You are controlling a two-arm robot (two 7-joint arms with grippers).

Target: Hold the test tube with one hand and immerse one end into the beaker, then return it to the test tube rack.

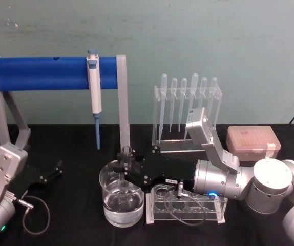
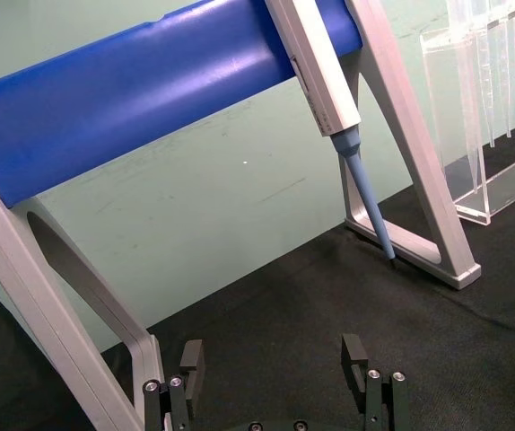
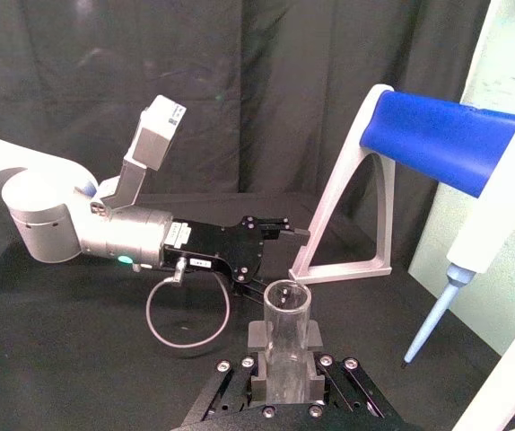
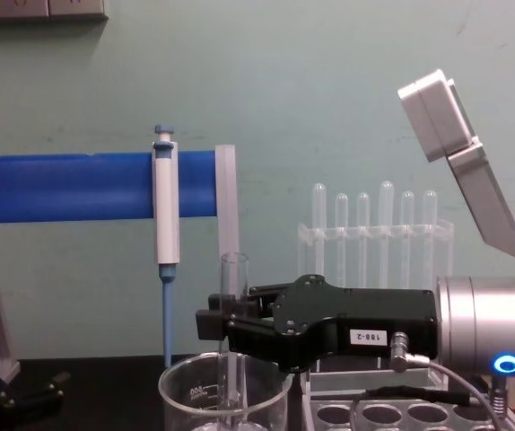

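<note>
Glass beaker (image 1: 106, 177) stands near the front with clear liquid in it, just left of the clear rack (image 1: 150, 217). The test tube (image 4: 234, 278) stands upright, its lower end inside the beaker, pinched between the fingers of the right gripper (image 1: 124, 163), whose arm reaches in level from the right. The left gripper (image 1: 52, 171) sits low at the left, fingers wide apart.

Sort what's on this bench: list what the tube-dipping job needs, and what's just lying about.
Job: test tube, upright in the right hand, lower end in the beaker; test tube rack beside it.
Lying about: pipette on the blue stand; plastic pipettes; tip box; left hand, parked open at the left.
</note>
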